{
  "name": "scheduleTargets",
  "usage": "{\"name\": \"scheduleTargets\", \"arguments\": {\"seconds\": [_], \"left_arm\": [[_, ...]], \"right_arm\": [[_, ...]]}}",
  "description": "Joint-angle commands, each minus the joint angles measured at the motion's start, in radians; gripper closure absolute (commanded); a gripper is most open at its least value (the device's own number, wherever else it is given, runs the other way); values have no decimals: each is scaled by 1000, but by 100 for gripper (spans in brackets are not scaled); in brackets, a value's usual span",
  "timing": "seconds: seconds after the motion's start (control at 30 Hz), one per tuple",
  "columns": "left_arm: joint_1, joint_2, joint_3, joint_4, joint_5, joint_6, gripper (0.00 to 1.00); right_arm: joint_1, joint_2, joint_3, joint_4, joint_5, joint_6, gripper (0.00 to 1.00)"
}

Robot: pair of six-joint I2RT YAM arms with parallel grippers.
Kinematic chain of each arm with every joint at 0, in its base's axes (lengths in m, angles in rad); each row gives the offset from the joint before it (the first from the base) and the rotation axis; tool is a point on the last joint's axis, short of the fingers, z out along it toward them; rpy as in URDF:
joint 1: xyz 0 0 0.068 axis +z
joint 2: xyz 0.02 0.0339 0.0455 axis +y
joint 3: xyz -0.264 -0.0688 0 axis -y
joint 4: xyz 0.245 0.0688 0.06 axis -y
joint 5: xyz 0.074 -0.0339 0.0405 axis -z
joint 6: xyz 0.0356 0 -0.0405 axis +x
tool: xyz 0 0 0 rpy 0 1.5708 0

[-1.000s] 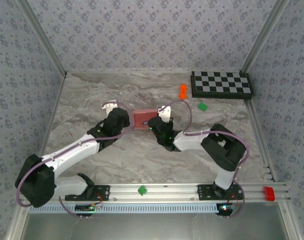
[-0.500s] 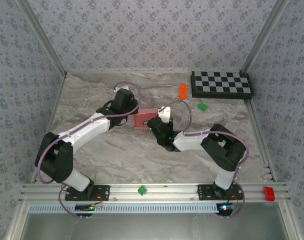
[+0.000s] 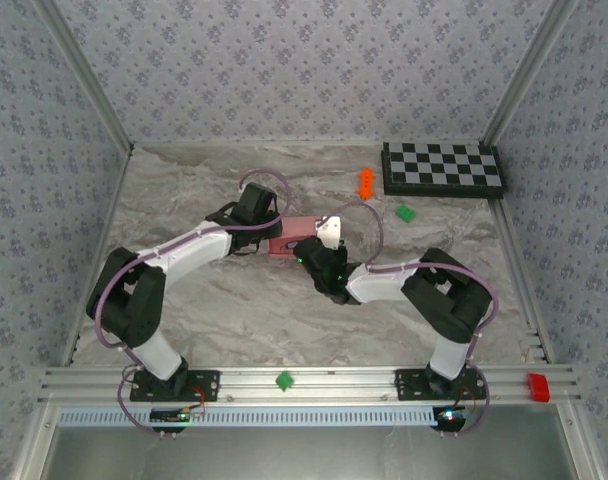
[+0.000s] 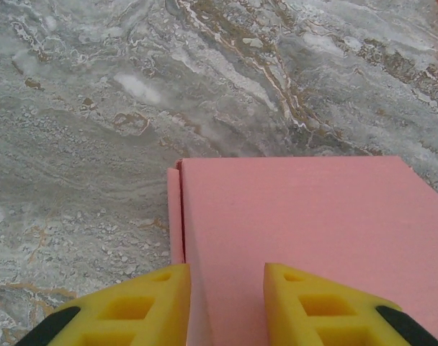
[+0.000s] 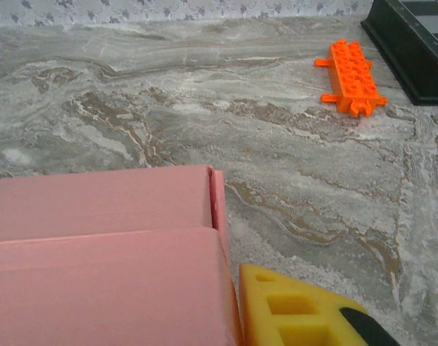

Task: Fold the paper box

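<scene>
**Left fingers** (image 4: 143, 306): two yellow foam pads, spread apart, with nothing pinched between them. One sits over the 9 o'clock edge of the paper box (image 4: 305, 231) and the other over its top panel. Contact with the card cannot be confirmed.

**Right fingers** (image 5: 291, 311): one yellow pad is visible, just beside the box's 3 o'clock edge at the near corner. Its partner is hidden, so I cannot tell whether they are spread or pressed together.

**Paper box:** pink, closed into a small rectangle, lying flat on the marbled table (image 3: 184, 190), a little toward 12 o'clock from the table's centre. A narrow strip of card shows along its 9 o'clock side. The left arm meets it from 10 o'clock and the right arm from 4 o'clock.

**Surroundings:**
- The orange toy brick (image 5: 349, 76) lies at 1 o'clock from the box, well apart.
- The chessboard (image 3: 442, 168) is at 2 o'clock, by the far wall.
- A green toy (image 3: 405, 212) lies near the board's 6 o'clock edge.
- On the rail at the table's 6 o'clock edge sit a green piece (image 3: 283, 380) and a red block (image 3: 537, 386).
</scene>
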Motion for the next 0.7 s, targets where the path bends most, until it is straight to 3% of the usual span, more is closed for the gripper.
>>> {"name": "scheduleTargets", "arguments": {"seconds": [0.0,0.4,0.67], "left_arm": [[1,10,32,-23,-5,-17,68],[0,36,54,-43,-25,-16,68],[0,45,55,-47,-30,-16,68]], "right_arm": [[11,-52,-12,-52,34,22,73],[18,-188,-14,-268,-30,43,53],[18,-341,-38,-493,-137,83,50]]}}
